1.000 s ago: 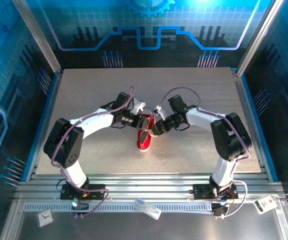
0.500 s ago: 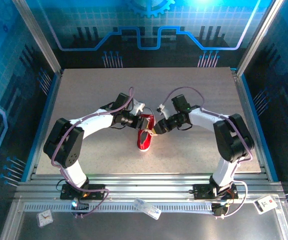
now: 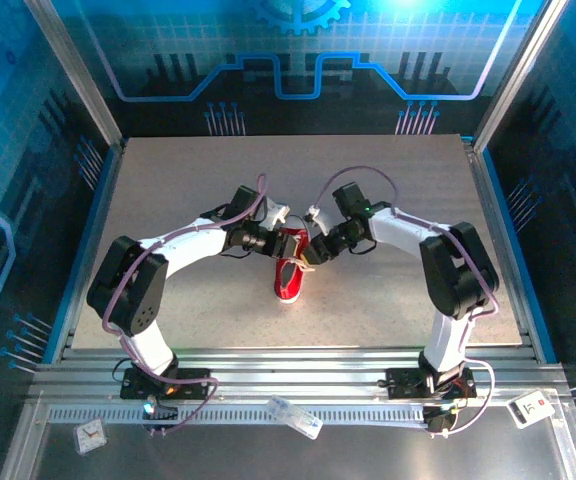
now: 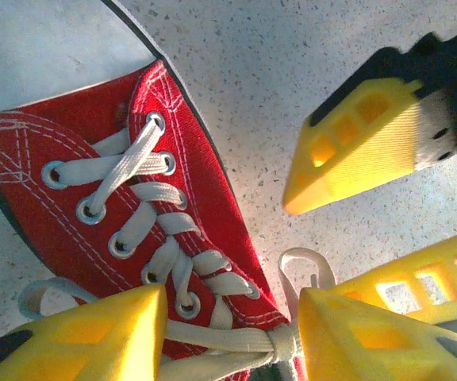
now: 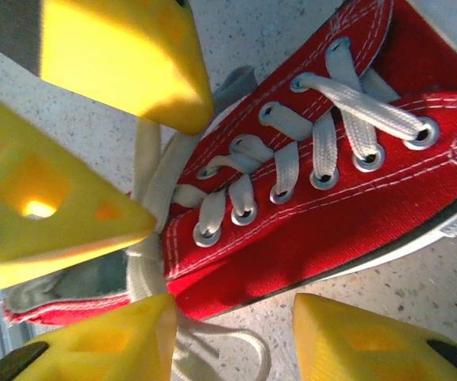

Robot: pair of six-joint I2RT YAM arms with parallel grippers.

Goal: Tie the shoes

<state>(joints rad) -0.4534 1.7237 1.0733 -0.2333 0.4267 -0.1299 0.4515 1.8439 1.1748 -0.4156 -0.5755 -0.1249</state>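
Item: flat rectangular table with a pale grey speckled stone-look top and metal-framed edges. Lying directly on the table: one small red canvas low-top sneaker with white rubber sole, metal eyelets and flat white laces. It sits near the table's middle, a little toward the table's near edge, its length running roughly from far edge to near edge. The laces are threaded crosswise through the eyelets; one loose white lace loop trails off the shoe and rests on the table top.
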